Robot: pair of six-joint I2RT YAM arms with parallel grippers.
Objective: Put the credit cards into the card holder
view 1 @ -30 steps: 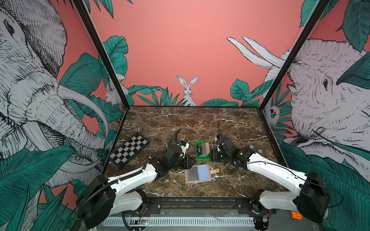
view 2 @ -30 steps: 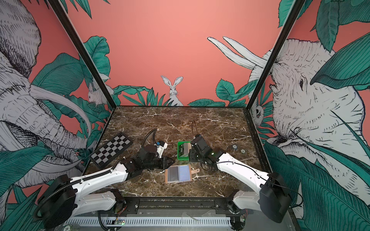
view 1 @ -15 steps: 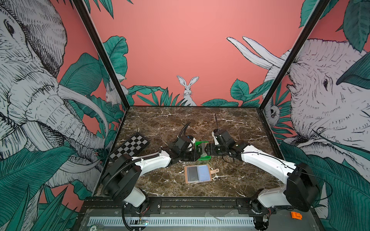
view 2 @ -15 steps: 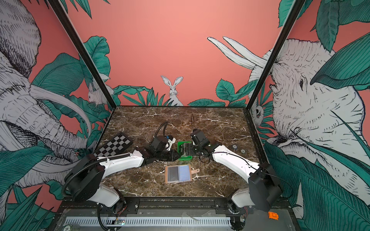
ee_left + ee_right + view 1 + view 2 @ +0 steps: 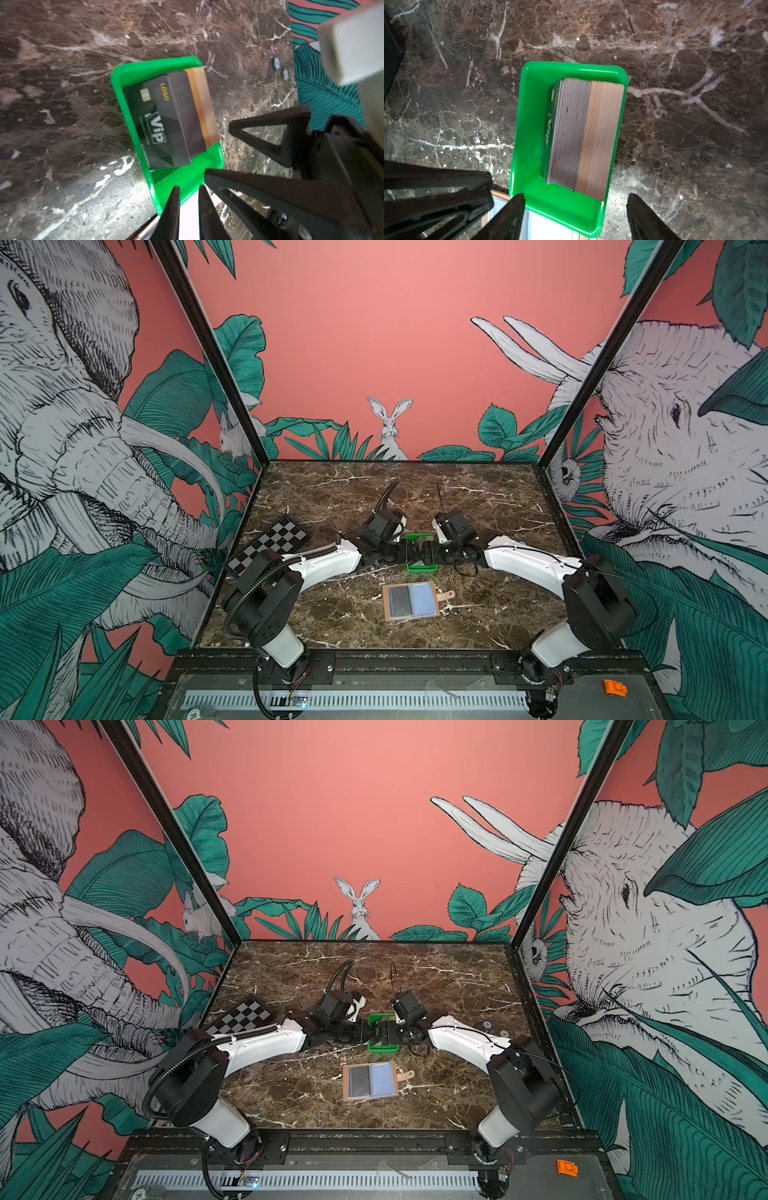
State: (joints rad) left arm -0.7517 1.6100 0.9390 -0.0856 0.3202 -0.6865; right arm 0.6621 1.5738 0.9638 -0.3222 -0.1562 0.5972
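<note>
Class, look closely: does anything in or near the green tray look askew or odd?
The card stack in the green tray is askew: sheared sideways toward one wall, edges fanned out, VIP card on top.

Green tray [image 5: 382, 1050] sits mid marble table [image 5: 449, 986]. I see left gripper [image 5: 365, 1032] and right gripper [image 5: 391, 1031] meeting over it from opposite sides, jaws too small to read. Nearer me, card holder [image 5: 345, 1083] lies open: dark grey sleeve [image 5: 358, 1080] left, light blue sleeve [image 5: 383, 1078] right. Checkerboard [image 5: 243, 1016] far left.
</note>
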